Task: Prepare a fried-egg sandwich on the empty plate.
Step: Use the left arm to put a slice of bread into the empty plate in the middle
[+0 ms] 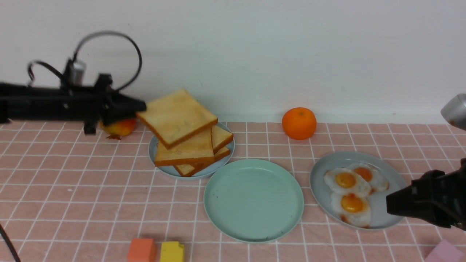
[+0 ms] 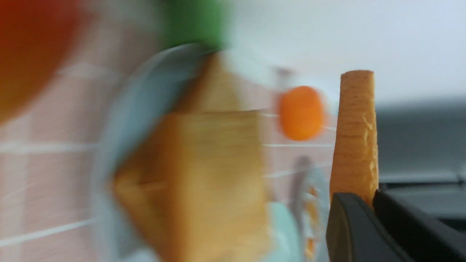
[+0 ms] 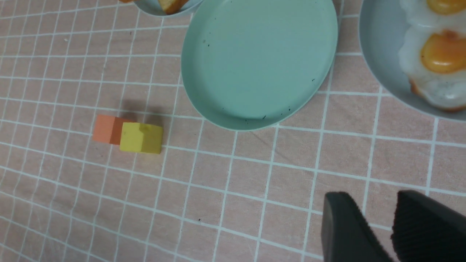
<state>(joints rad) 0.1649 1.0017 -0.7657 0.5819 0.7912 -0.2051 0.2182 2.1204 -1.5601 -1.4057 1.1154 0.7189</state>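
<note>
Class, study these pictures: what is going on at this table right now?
The left gripper holds one toast slice by its edge, tilted above the stack on the pale-blue plate. The mint-green plate is empty. Three fried eggs lie on the grey plate near the right gripper, which holds nothing.

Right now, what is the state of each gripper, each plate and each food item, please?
Left gripper: shut on the top toast slice, held tilted.
Right gripper: open, empty.
Mint-green plate: empty.
Grey plate: holds three fried eggs.
Pale-blue plate: holds the toast stack.
Orange: whole, unpeeled.
</note>
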